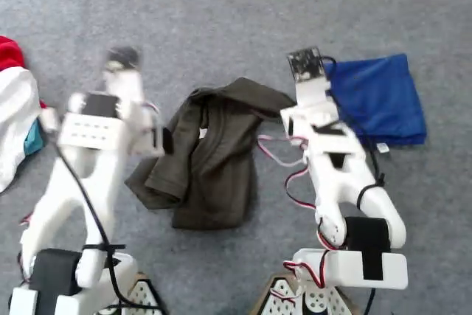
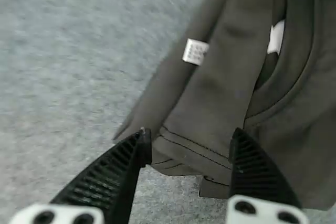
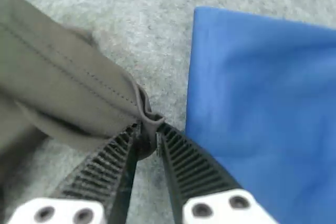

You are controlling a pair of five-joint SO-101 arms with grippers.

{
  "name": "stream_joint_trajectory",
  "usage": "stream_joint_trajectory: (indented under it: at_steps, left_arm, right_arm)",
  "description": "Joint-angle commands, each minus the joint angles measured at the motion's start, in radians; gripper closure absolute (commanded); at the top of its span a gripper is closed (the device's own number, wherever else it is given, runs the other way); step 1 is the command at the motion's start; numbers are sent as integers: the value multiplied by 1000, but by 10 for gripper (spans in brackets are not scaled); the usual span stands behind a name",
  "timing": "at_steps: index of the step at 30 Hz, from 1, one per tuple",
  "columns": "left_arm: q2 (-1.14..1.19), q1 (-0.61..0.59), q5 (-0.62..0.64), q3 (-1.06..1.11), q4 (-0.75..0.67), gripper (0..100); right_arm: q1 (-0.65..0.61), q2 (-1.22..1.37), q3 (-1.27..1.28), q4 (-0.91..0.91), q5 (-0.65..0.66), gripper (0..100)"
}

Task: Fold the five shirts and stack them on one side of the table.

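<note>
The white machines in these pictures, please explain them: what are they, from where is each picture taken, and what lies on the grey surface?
They are two small robot arms at a grey table. One picture looks down from above; the other two come from a camera on each arm's wrist. In the middle lies a crumpled olive shirt, beside it a blue shirt, at one edge a pile of red and white clothes. The right tool is shut on the olive shirt's edge. The left tool is open over its hem.
</note>
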Motion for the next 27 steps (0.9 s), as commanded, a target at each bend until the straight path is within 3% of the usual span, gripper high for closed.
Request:
stream_joint_trajectory:
  at_steps: [1,9,18,27]
  left_arm:
    - [-35,24,-9,133,-114,744]
    - [-64,-35,-17,206,-132,807]
    - [-275,-45,-64,286,-78,796]
    - [-302,-31,-64,401,-198,798]
  right_arm:
    - [38,-19,1,-66,-29,985]
    - [37,42,-41,-66,-29,985]
    - [34,53,-45,-66,-29,985]
    - [34,53,-45,-66,-29,985]
